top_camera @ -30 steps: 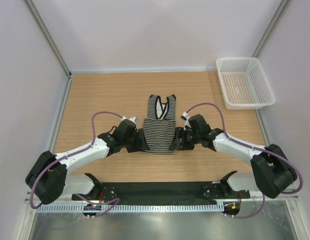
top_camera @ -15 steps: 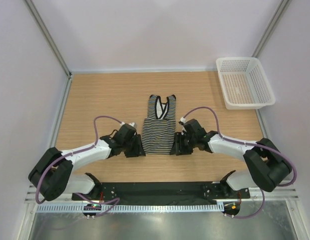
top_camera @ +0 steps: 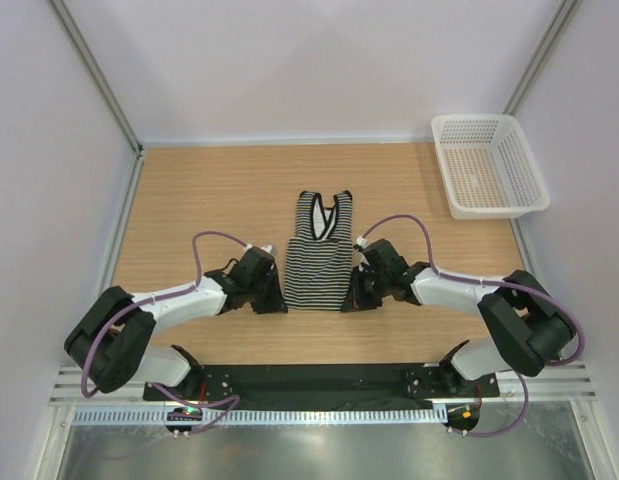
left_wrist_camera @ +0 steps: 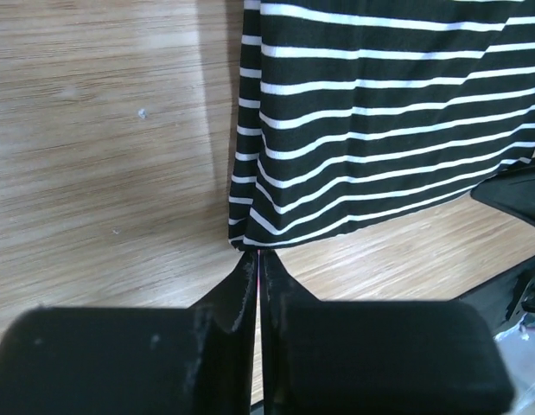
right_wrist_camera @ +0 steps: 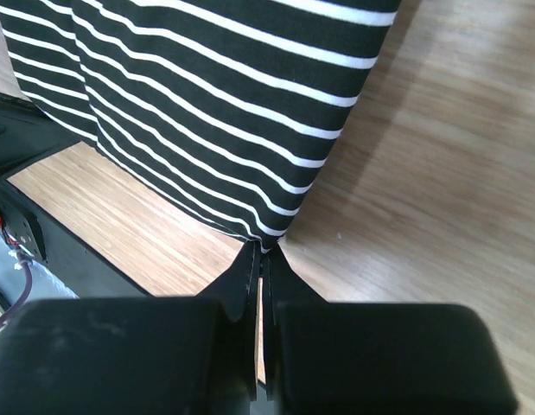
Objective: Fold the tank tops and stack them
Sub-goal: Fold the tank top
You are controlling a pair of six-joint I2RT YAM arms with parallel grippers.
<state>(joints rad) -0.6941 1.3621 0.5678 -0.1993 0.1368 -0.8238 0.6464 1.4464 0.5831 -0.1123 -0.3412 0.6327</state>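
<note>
Two hem corners of the tank top [top_camera: 319, 262] are being clamped on the counter [top_camera: 209, 190], by the left pincer [left_wrist_camera: 260, 259] and the right pincer [right_wrist_camera: 265, 255].

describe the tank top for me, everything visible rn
The tank top is soft-looking fabric with thin black-and-white stripes and black trim at the neck and armholes. It lies lengthwise near the middle of the wooden table, straps at the far end, hem toward the arm bases. The left gripper is shut on its left hem corner and the right gripper on its right one. The edges by those corners cast shadows, so they may sit slightly off the wood.
</note>
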